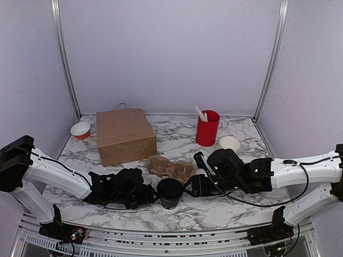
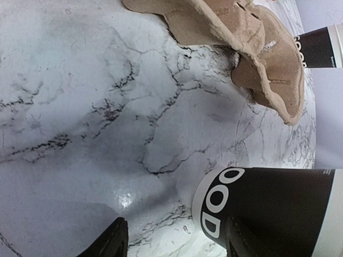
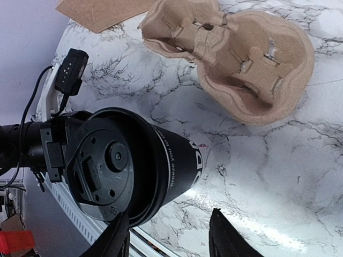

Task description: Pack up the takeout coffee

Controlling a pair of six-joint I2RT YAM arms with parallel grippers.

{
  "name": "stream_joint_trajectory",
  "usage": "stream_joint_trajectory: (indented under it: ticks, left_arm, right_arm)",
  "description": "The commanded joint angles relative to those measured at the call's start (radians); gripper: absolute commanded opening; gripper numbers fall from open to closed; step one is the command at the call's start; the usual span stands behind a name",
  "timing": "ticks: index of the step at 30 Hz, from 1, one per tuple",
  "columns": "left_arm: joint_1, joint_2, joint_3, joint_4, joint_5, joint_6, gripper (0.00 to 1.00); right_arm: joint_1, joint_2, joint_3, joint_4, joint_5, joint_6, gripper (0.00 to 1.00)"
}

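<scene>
Lidded takeout coffee (image 1: pixel 170 191) on worktop (image 1: pixel 225 211), not in pulp carrier (image 1: pixel 171 168). Your left gripper (image 2: pixel 174 243) and right gripper (image 3: pixel 169 238): jaws spread, empty. Packing all remains.

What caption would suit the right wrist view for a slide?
Lidded black takeout coffee stands on the marble table, a pulp cup carrier close by, the right gripper open beside it.

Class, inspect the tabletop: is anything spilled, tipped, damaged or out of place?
Nothing stands out. The black coffee cup stands upright with its lid on, the marble table shows no spill, and the pulp cup carrier behind it lies flat, undamaged.
</scene>
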Motion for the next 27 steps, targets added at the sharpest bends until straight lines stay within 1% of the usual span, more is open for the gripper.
stream_joint_trajectory:
  ticks: [1, 4, 7, 10, 14, 17, 21, 24, 27]
  left_arm:
    - [-0.038, -0.027, 0.004, -0.003, -0.058, -0.02, 0.63]
    - [-0.045, -0.071, -0.003, -0.086, -0.102, -0.026, 0.62]
    - [-0.041, -0.154, -0.023, -0.185, -0.16, -0.015, 0.62]
    - [-0.025, -0.238, -0.037, -0.247, -0.173, 0.018, 0.62]
    - [0.014, -0.31, -0.036, -0.265, -0.1, 0.079, 0.62]
    - [0.037, -0.332, -0.02, -0.262, -0.017, 0.123, 0.62]
    - [0.065, -0.37, -0.005, -0.261, 0.057, 0.151, 0.62]
    - [0.084, -0.378, 0.006, -0.258, 0.11, 0.169, 0.62]
    - [0.086, -0.363, 0.031, -0.26, 0.131, 0.19, 0.6]
  right_arm:
    - [0.006, -0.025, 0.007, 0.002, -0.019, -0.007, 0.49]
    - [0.007, -0.023, 0.01, -0.01, -0.019, -0.009, 0.48]
    - [0.007, -0.029, 0.008, -0.019, -0.01, -0.003, 0.44]
    - [0.006, -0.038, 0.001, -0.016, -0.001, 0.007, 0.43]
    - [0.007, -0.029, -0.005, -0.001, -0.005, 0.018, 0.41]
    - [0.007, -0.021, -0.014, 0.017, -0.011, 0.032, 0.4]
    - [0.006, -0.018, -0.029, 0.041, -0.01, 0.054, 0.38]
    - [0.007, -0.007, -0.032, 0.062, -0.018, 0.065, 0.37]
    - [0.007, 0.011, -0.022, 0.072, -0.027, 0.072, 0.36]
